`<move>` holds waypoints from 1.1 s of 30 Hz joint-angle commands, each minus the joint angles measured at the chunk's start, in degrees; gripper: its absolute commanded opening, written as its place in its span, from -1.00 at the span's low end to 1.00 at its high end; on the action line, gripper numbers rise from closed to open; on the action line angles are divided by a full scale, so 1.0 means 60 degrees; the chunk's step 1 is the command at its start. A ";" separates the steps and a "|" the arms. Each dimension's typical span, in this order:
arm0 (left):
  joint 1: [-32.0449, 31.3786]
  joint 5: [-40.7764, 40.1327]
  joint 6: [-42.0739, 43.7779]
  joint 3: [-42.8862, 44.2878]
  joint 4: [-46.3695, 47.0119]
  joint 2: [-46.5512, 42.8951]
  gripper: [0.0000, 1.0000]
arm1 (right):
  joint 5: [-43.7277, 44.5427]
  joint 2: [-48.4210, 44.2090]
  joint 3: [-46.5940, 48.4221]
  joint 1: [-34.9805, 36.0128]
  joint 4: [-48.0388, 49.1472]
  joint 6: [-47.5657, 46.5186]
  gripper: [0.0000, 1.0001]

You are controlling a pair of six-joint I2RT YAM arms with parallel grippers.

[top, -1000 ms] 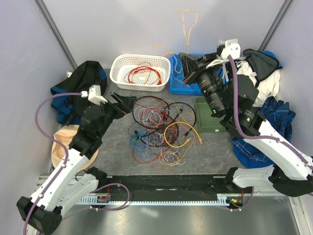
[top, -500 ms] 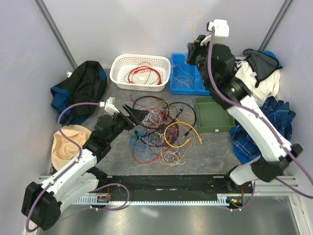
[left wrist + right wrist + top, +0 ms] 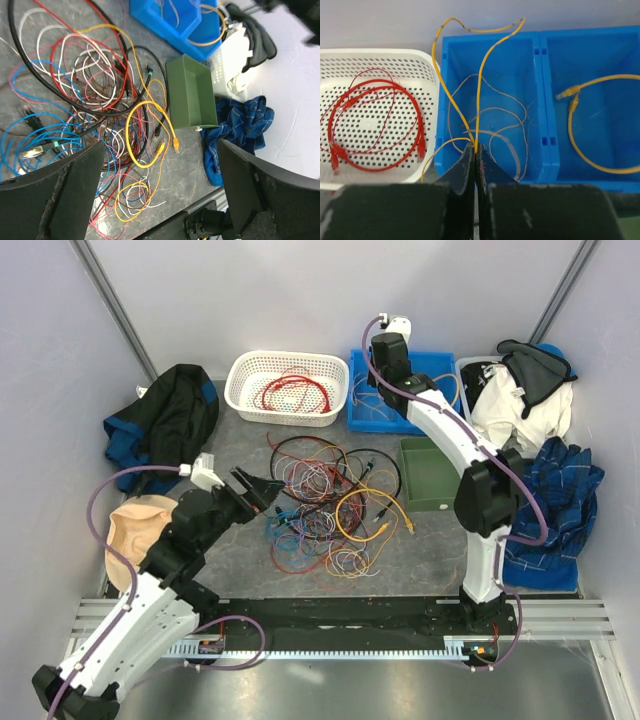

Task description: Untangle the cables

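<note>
The cables (image 3: pixel 328 502) lie in a tangled pile of red, black, blue, white, purple and yellow loops on the grey table; the left wrist view shows the pile (image 3: pixel 95 95) too. My left gripper (image 3: pixel 266 492) is open and empty, high above the pile's left edge, with its fingers (image 3: pixel 65 195) wide apart. My right gripper (image 3: pixel 475 150) is shut on a thin yellow-orange wire (image 3: pixel 479 90) over the blue bin's left compartment (image 3: pixel 455 65). In the top view that gripper (image 3: pixel 373 377) hangs at the bin's near left side.
A white basket (image 3: pixel 240 390) holds a red cable (image 3: pixel 375 120). The blue bin's right compartment holds a yellow plug cable (image 3: pixel 572 135). A green bin (image 3: pixel 425 478) stands right of the pile. Clothes lie at the far left (image 3: pixel 165 420) and right (image 3: pixel 540 490).
My right arm has swung down from high up to the blue bin, bringing the yellow-orange wire with it. My left gripper has shifted slightly near the pile's left edge, still open.
</note>
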 commanded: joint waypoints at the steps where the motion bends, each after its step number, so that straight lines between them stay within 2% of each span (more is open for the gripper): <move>1: -0.0013 -0.0859 0.0794 0.0600 -0.1220 -0.0997 0.99 | -0.0068 0.0916 0.1736 -0.0447 0.0441 -0.0009 -1.00; 8: -0.0013 -0.1869 0.1425 0.0688 -0.1573 -0.1804 0.99 | -0.0390 0.2396 0.2634 -0.1107 0.0367 0.0240 -1.00; 20: -0.0013 -0.1841 0.1323 0.0542 -0.1617 -0.0837 0.99 | -0.0800 0.3510 0.2898 -0.1210 0.0367 0.0138 -0.99; 22: -0.0013 -0.1943 0.1264 0.0512 -0.1617 -0.0896 0.99 | -0.0859 0.3482 0.2971 -0.1210 0.0308 0.0094 -0.48; 23: -0.0013 -0.1944 0.1235 0.0526 -0.1602 -0.0910 0.99 | -0.0816 0.3351 0.2942 -0.1196 0.0323 0.0108 0.03; 26: -0.0028 -0.1973 0.1235 0.0600 -0.1602 -0.0852 0.99 | -0.0260 0.2695 0.2621 -0.1093 0.0395 0.0152 0.55; 29: -0.0013 -0.1944 0.1206 0.0644 -0.1588 -0.0779 0.99 | 0.0340 0.1714 0.1889 -0.0772 0.0776 0.0035 0.78; 32: -0.0013 -0.1798 0.1089 0.0644 -0.1573 -0.0706 0.99 | 0.0898 0.0661 0.1201 -0.0391 0.0675 0.0049 0.82; 33: -0.0013 -0.1710 0.1045 0.0629 -0.1558 -0.0705 0.99 | 0.1000 0.0307 0.0503 -0.0303 0.0689 0.0151 0.81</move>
